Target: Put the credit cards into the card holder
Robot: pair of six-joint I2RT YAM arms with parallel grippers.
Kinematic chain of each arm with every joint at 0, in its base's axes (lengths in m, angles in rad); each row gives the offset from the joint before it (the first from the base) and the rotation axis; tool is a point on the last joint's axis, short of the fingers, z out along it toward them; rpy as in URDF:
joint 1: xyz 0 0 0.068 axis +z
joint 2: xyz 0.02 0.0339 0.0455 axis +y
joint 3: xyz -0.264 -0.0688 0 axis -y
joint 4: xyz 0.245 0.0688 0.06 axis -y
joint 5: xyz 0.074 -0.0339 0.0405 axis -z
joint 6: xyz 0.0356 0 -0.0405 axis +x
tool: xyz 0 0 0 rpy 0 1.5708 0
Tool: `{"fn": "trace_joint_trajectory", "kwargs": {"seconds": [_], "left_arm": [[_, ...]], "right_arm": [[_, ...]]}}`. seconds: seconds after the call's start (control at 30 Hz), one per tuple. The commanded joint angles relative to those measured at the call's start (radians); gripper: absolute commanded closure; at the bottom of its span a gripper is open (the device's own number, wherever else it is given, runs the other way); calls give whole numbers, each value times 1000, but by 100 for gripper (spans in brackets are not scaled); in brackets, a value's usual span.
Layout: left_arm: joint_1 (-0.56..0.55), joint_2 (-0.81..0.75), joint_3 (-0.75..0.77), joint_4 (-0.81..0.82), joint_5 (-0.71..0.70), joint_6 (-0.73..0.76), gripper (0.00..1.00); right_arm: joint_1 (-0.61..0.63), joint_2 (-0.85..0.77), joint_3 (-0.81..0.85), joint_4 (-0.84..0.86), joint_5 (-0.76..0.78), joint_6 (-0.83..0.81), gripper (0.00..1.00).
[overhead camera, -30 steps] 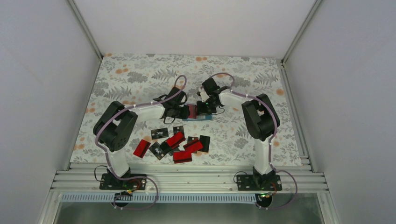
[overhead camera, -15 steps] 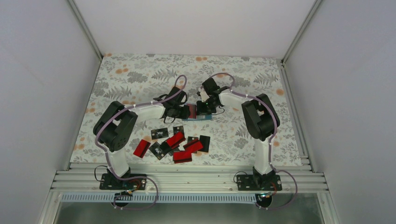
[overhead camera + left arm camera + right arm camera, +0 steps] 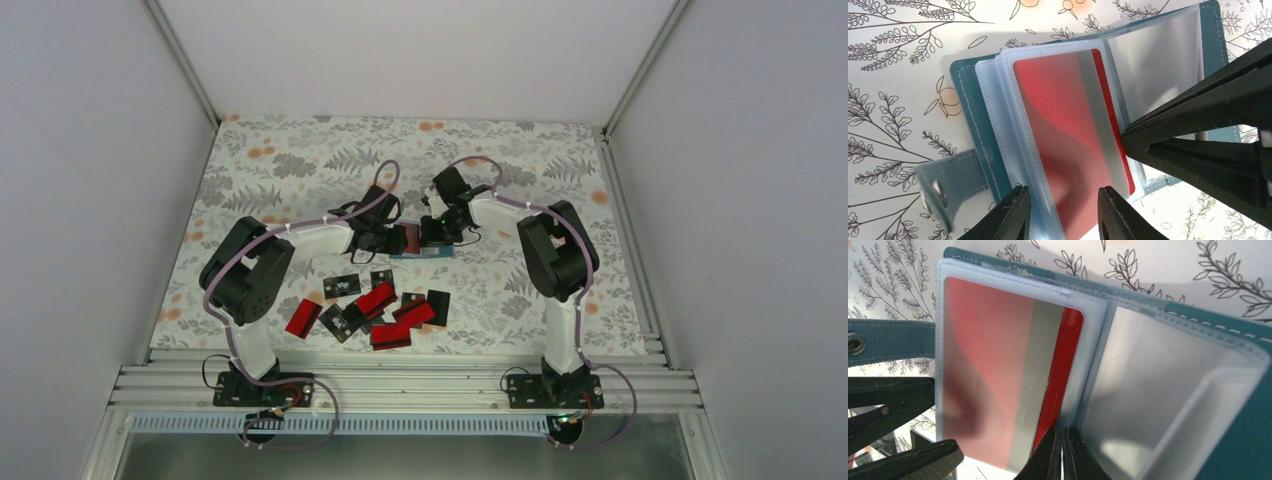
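Hovering with jaws parted, the left gripper (image 3: 1064, 191) straddles a bright red plastic card (image 3: 1063, 125) sleeved in the open teal fabric card holder (image 3: 965, 100); the right gripper (image 3: 1062, 434), closed, sits at its fold.

Lower edge of the red card (image 3: 1063, 140) partly behind the left gripper; card holder (image 3: 964, 87) partly behind, probably, the right gripper (image 3: 1130, 137)
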Motion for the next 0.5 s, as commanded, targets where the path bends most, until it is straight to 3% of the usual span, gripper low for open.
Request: {"fn": "trace_joint_trajectory", "kwargs": {"seconds": [0.0, 0.47], "left_arm": [[-3, -2, 26, 4, 23, -3, 65], [-14, 12, 38, 4, 29, -7, 66]], "right_arm": [[0, 40, -17, 4, 12, -5, 96], [-1, 39, -17, 3, 11, -5, 96]]}}
